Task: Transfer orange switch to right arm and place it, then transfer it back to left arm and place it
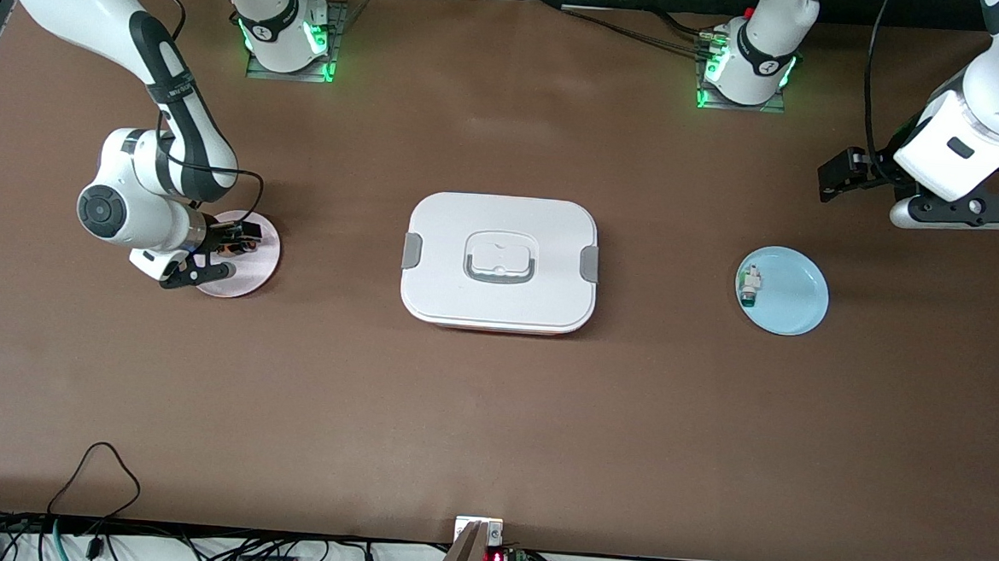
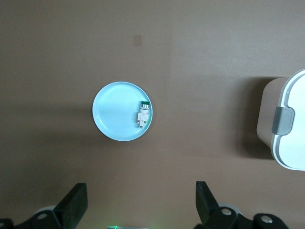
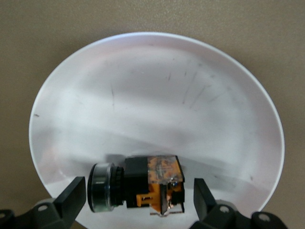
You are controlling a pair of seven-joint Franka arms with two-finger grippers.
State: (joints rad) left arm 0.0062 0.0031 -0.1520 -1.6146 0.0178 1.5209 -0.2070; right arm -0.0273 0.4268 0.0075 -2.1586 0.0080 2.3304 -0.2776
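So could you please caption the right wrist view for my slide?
Open right gripper straddling the orange switch lying on the pink plate.

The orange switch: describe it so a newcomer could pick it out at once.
Start at the big white box in the middle of the table, then go to the pink plate toward the right arm's end. The orange switch lies on that plate, between the right gripper's open fingers. It is black and orange; the other small part, on the blue plate, is white and green.
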